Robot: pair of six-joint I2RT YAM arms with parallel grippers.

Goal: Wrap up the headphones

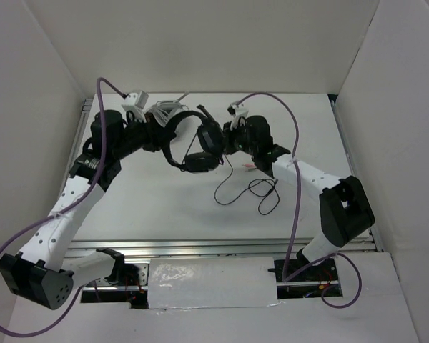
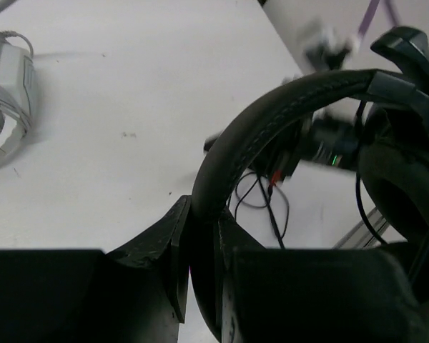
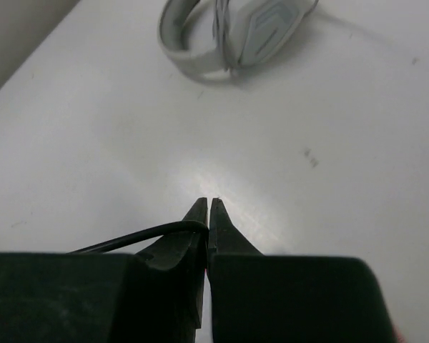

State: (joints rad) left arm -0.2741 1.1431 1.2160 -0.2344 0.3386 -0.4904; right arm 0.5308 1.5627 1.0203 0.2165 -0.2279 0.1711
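While the left hand point(image 2: 202, 214) pinches the padded headband of the headphones point(image 2: 272, 114), so that the band arches above the white surface point(image 2: 129, 107) toward its far middle, the right hand point(image 3: 208, 213) is pressed together on the thin black cable point(image 3: 150, 231) close beside the earcups. Slack loops of that cable lie on the surface nearer the arm bases. Just behind the headphones sits a second, grey-white pair with its cable wrapped round it.
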